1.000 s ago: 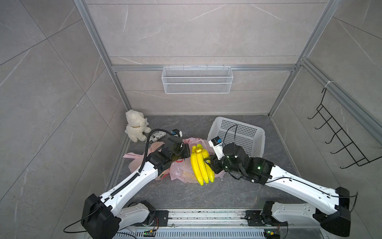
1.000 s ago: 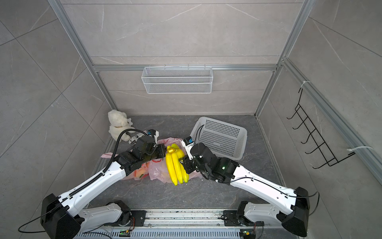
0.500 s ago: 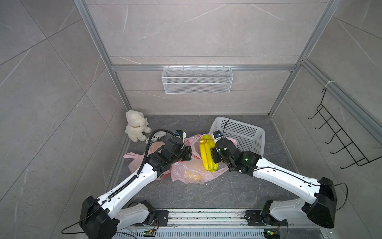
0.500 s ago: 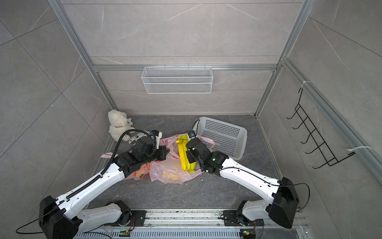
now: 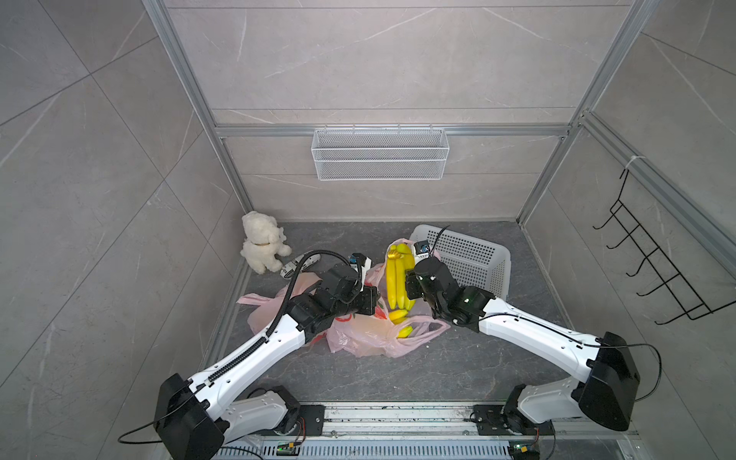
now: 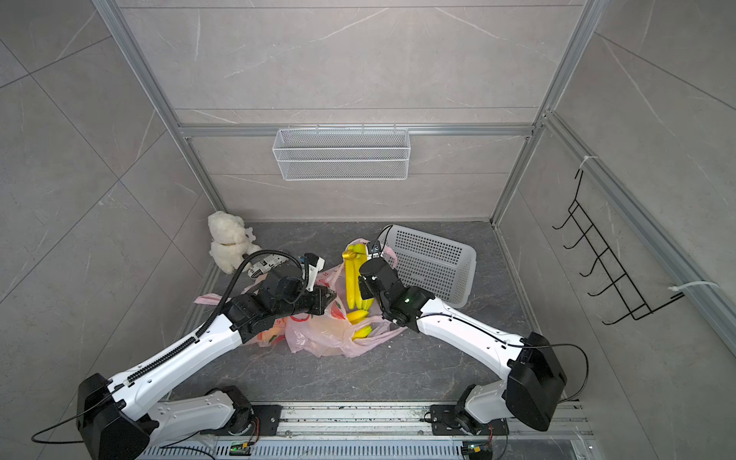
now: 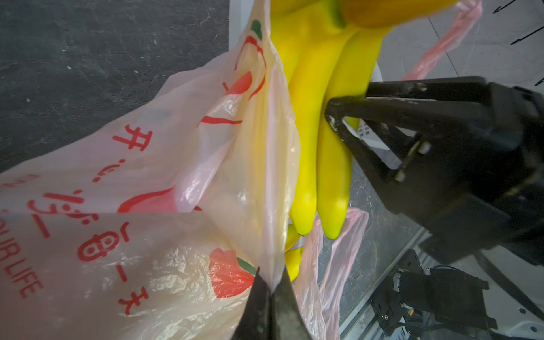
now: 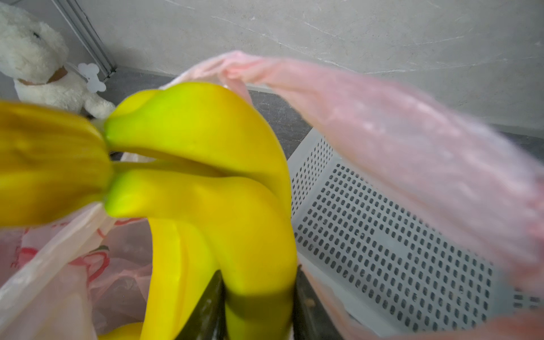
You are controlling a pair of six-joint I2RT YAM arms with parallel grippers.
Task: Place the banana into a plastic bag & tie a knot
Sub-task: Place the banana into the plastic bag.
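Tilts banana (image 5: 395, 278) upright from flat above plastic bag (image 5: 368, 336), pinched in right jaws, rim in left jaws; lower straight.

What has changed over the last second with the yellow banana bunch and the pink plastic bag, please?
The right gripper, shut on the yellow banana bunch, carried it back toward the white perforated basket and tipped it upright, tips dipping into the mouth of the pink plastic bag. The left gripper stayed shut on the bag's rim; basket and white plush bear did not move.
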